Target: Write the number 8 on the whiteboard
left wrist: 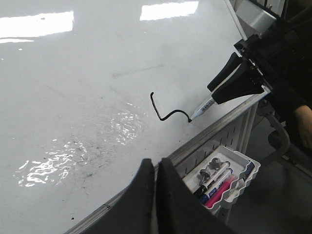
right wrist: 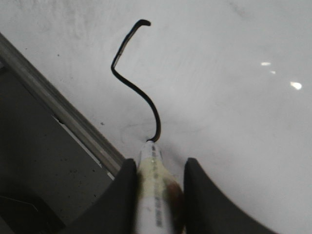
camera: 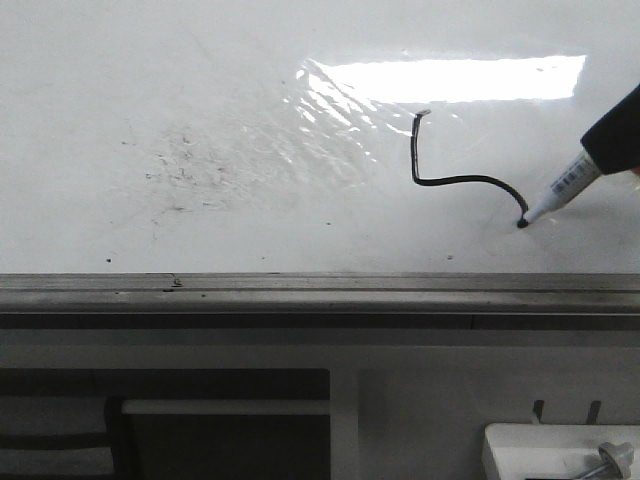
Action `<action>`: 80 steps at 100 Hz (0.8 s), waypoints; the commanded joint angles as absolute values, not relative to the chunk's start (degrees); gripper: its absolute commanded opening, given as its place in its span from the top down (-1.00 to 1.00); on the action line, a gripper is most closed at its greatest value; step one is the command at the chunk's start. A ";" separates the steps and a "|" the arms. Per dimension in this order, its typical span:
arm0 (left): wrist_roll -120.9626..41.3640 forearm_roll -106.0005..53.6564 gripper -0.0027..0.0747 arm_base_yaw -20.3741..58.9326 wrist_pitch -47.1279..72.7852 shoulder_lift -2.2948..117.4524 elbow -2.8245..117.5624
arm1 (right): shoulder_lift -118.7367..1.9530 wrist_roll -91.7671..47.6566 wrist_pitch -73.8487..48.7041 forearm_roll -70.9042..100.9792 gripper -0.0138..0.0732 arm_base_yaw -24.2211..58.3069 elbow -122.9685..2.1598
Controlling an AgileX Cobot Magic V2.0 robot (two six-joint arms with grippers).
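- On the right half of the whiteboard [camera: 250,120], near its grey edge rail [camera: 300,290], I see the number 8 [camera: 450,178] only partly drawn: a short hook at the top, a straight stroke down, then a curve running right and down to the marker tip.
- My right end effector [right wrist: 158,195] grips a white marker [right wrist: 153,190]; both black fingers [right wrist: 117,204] press its barrel from either side, as the right wrist view shows.
- Marker tip touches the board at the end of the black line [right wrist: 141,92]; in the front view the marker [camera: 560,190] leans in from the right, tip lowest, black gripper finger toward the frame edge.
- Left wrist view gives the same: right end effector [left wrist: 234,85] over the board's corner, marker [left wrist: 202,108] slanted, tip at the stroke's end [left wrist: 168,111].
- My left end effector [left wrist: 156,195] holds nothing I can see; its two dark fingers sit almost together with a thin gap, above the board edge and well apart from the writing.
- Faint grey speckled smudges [camera: 185,165] lie left of the stroke; a bright glare patch [camera: 450,78] sits above it.
- A white tray [left wrist: 243,175] hangs off the rail below the board's corner, holding several markers [left wrist: 214,183], pink and blue among them.
- Front view, lower right: a white box [camera: 550,450] with a bolt [camera: 612,462].
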State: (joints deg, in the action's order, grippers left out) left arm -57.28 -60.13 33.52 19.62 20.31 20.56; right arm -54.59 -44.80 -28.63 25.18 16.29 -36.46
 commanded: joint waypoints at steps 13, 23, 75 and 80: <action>-57.02 -62.04 0.98 33.43 17.30 20.69 22.06 | -56.52 -45.04 -19.39 25.06 0.78 20.94 -37.85; -57.02 -62.04 0.98 33.43 17.30 20.69 22.06 | -57.49 -45.04 -17.32 25.16 0.78 21.65 -38.63; -57.02 -62.04 0.98 33.43 17.30 20.69 22.06 | -62.00 -45.04 -14.72 25.29 0.78 21.65 -47.15; -57.02 -62.04 0.98 33.43 17.30 20.69 22.06 | -62.75 -45.04 -14.84 25.29 0.78 21.65 -47.76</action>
State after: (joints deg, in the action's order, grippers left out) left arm -57.28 -60.22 33.52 19.62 20.31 20.56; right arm -61.87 -44.49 -19.36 25.80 21.94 -44.97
